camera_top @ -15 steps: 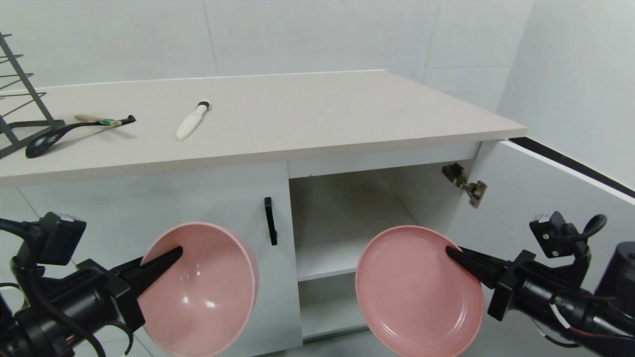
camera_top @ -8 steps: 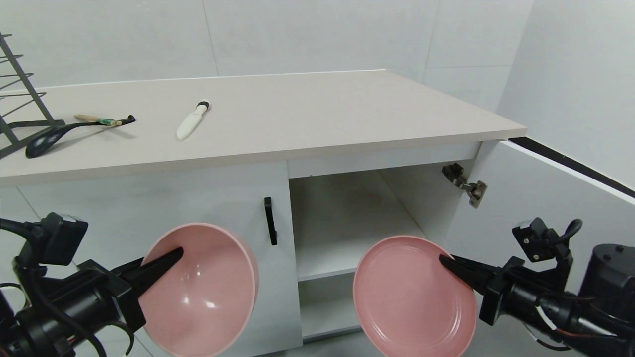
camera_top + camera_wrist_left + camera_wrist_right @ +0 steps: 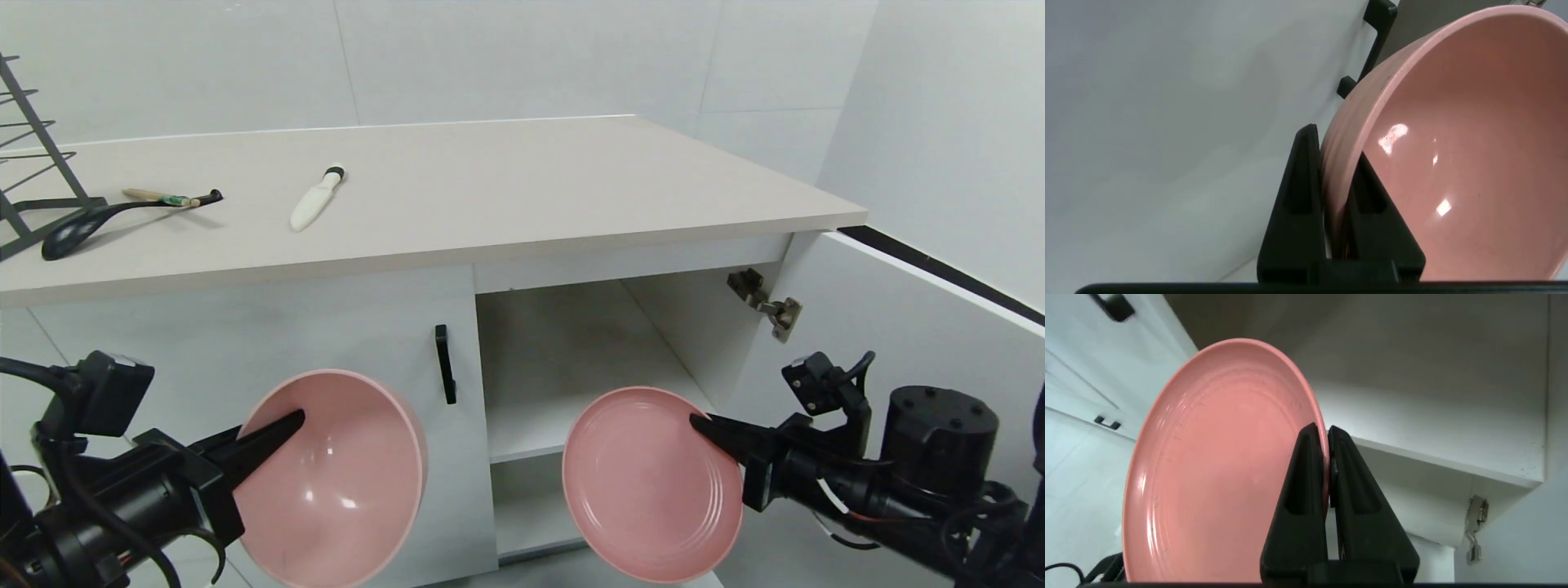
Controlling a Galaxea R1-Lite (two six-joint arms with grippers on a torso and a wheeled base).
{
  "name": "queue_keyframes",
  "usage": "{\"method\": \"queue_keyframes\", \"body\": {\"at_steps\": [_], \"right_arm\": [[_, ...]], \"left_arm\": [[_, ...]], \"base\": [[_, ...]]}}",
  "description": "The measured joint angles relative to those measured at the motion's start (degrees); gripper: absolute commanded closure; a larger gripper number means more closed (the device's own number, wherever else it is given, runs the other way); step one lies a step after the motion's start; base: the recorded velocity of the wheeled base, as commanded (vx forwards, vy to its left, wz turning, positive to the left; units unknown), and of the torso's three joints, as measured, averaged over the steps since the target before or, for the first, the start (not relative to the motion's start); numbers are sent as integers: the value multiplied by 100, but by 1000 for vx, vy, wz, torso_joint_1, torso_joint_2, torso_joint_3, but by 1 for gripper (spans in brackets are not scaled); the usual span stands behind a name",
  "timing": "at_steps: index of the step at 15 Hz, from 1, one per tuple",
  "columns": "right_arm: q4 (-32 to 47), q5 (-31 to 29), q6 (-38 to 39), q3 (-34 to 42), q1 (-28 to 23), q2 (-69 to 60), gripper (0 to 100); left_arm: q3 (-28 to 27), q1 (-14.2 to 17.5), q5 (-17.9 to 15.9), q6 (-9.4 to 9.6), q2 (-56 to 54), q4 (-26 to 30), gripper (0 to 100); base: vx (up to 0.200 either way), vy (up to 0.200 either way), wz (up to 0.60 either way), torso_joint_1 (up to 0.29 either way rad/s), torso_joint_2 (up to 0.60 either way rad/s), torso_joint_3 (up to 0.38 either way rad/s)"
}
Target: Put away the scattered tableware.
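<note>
Below the surface point(image 3: 531, 188), I see my left jaws pinching the pink bowl point(image 3: 343, 490) by its rim before the closed cabinet door point(image 3: 245, 327); my right jaws pinch the pink plate point(image 3: 645, 490) before the open compartment point(image 3: 563, 367).

The left arm point(image 3: 122, 498) lies low before the closed door of the cabinet point(image 3: 245, 335), pointing up toward it, and the left gripper point(image 3: 287, 422) is clamped on the rim of a pink bowl point(image 3: 343, 490), one finger inside and one outside, holding it on edge. The right arm point(image 3: 857, 490) stretches in from the cabinet's open-door side, and the right gripper point(image 3: 704, 425) is pinched tight on the rim of a pink plate point(image 3: 645, 490), holding it upright just in front of the cabinet's opening
</note>
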Motion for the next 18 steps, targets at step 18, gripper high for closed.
{"method": "queue_keyframes", "body": {"at_steps": [18], "right_arm": [[0,35,106,-1976,-243,1897,100]], "left_arm": [[-1,-52,11,2,-11,-39,100]], "base": [[0,0,0,0,0,0]]}}
